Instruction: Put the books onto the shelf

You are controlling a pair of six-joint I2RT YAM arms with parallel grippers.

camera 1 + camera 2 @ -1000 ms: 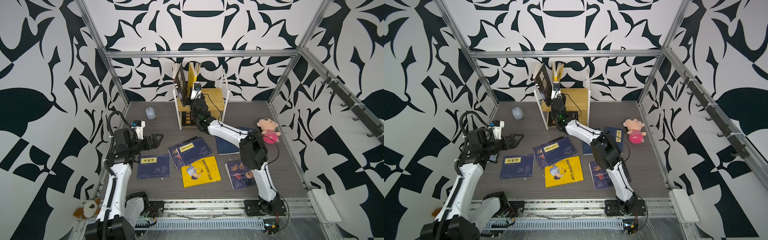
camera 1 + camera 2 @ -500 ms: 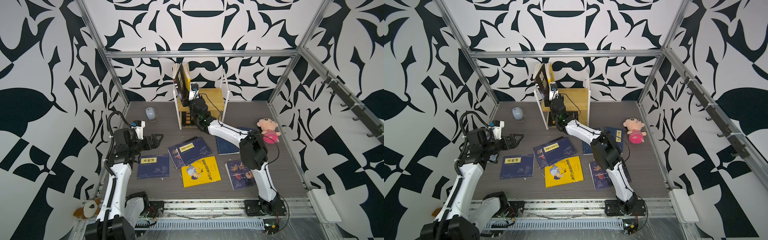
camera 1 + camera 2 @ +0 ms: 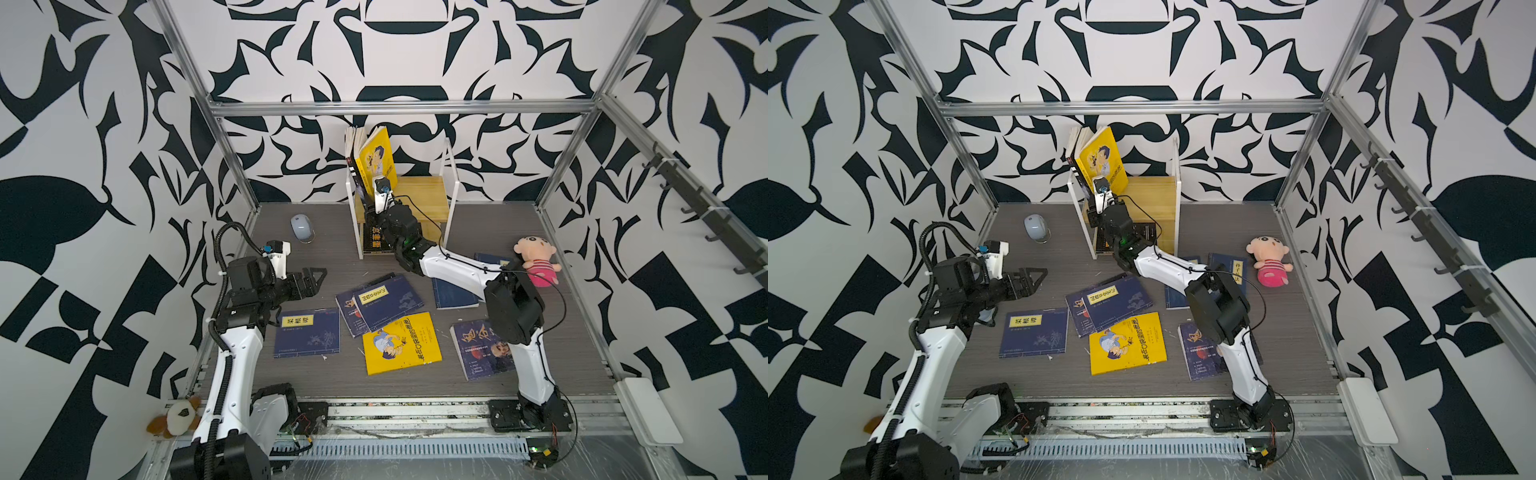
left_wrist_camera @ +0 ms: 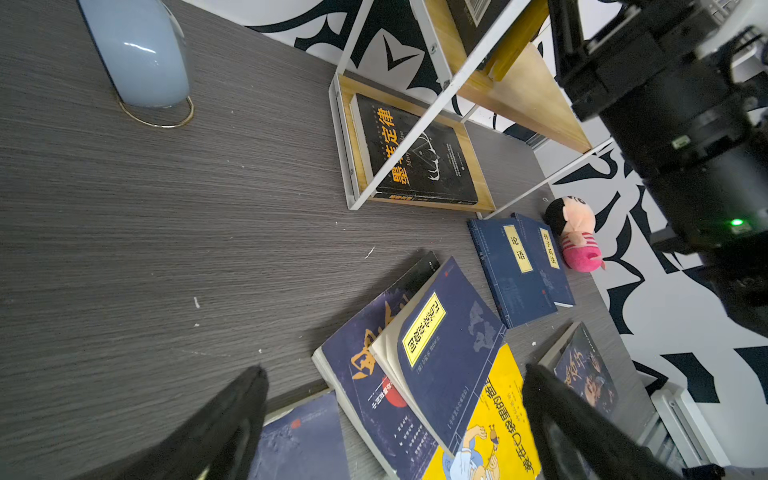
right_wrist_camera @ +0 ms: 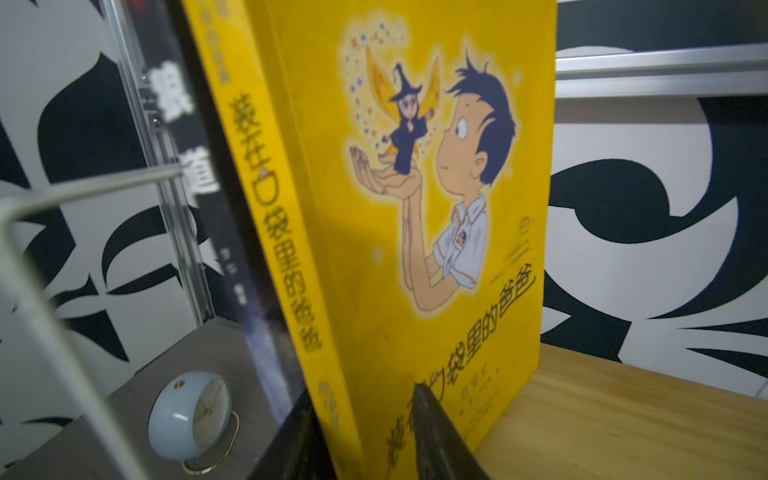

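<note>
Yellow book, cartoon boy on cover, upright on wooden shelf

Both top views: set high above the arms' bases, angled steeply down toward the back wall. They share the whole desk, both arms and the shelf, framed nearly alike.

Left wrist view: low over the desk, looking out between the left jaws. Loose books lie just beyond the jaws, the shelf farther ahead.

Right wrist view: very close, level with the shelf's upper board. The yellow book just past the right jaws fills the frame.

The pale-blue clock shows in every view.
</note>
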